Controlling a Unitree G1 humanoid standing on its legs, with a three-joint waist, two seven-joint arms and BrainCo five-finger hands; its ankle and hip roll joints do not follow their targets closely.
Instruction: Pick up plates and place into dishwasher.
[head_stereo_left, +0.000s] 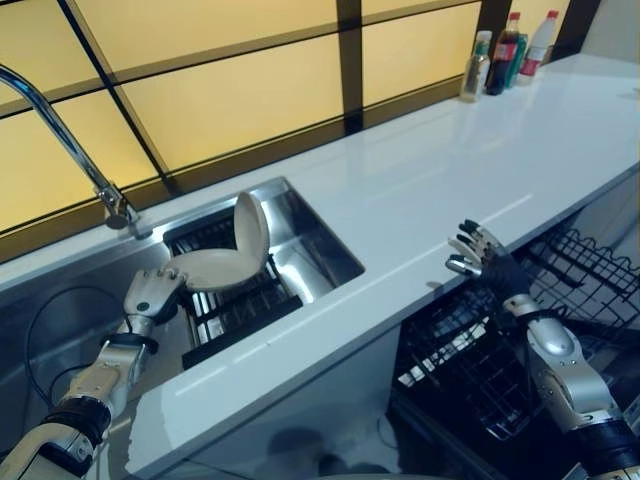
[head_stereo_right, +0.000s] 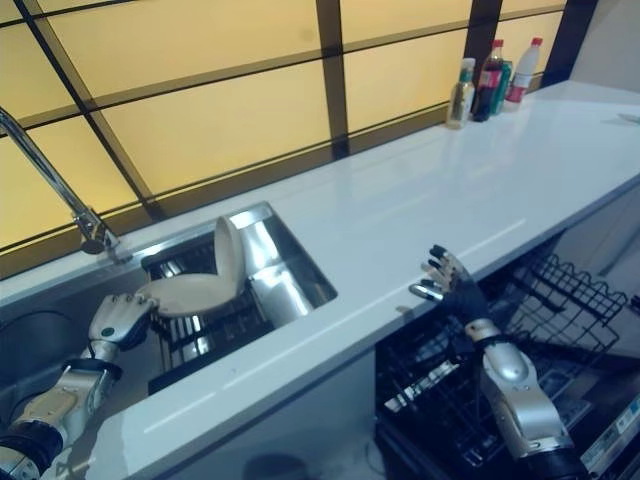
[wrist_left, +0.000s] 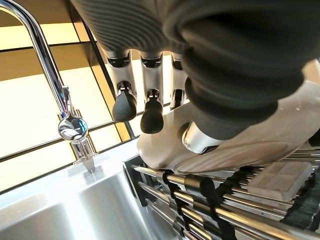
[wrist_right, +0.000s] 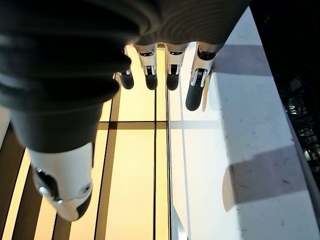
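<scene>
No legible writing; left hand (head_stereo_left: 152, 293) grips a plate (head_stereo_left: 215, 268).

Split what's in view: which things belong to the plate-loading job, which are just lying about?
Job:
- plate, flat, gripped by left robot hand over the sink rack
- second plate, upright in that rack
- dishwasher rack, pulled out under the counter
- right robot hand, open, above it

Lying about:
- bottles, far end of the counter
- faucet
</scene>
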